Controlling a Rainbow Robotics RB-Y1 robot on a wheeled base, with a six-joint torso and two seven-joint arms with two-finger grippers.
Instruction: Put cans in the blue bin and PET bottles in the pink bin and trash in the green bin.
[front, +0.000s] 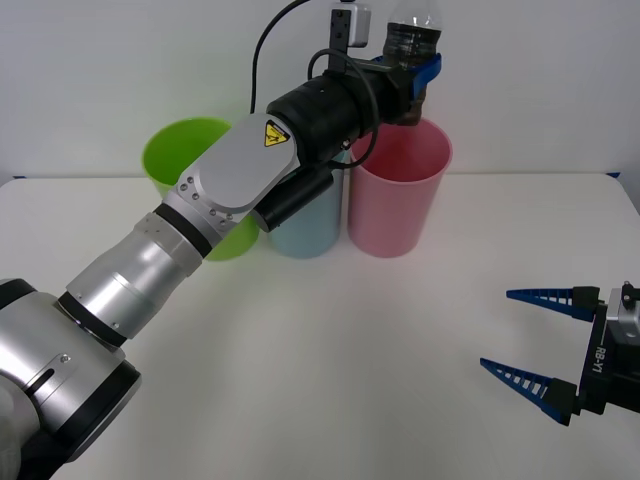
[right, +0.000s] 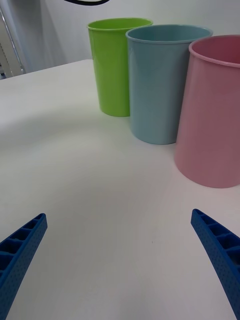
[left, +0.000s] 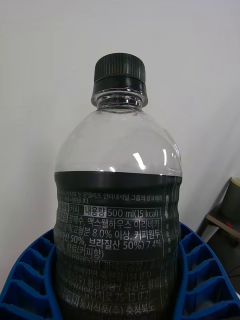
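Observation:
My left arm reaches across the table, and its gripper (front: 413, 72) is shut on the PET bottle (front: 412, 35), holding it upright high above the opening of the pink bin (front: 400, 200). In the left wrist view the clear bottle (left: 117, 150) shows a black cap and dark label, with blue fingers (left: 30, 280) pressed on both sides. The blue bin (front: 305, 225) stands just left of the pink one, and the green bin (front: 180, 150) is farther left, partly hidden by the arm. My right gripper (front: 495, 330) rests open and holds nothing at the table's right front.
The three bins stand in a row at the back of the white table (front: 330, 350); the right wrist view shows the green bin (right: 117, 65), blue bin (right: 157, 85) and pink bin (right: 212, 115) ahead of the right gripper (right: 119, 215).

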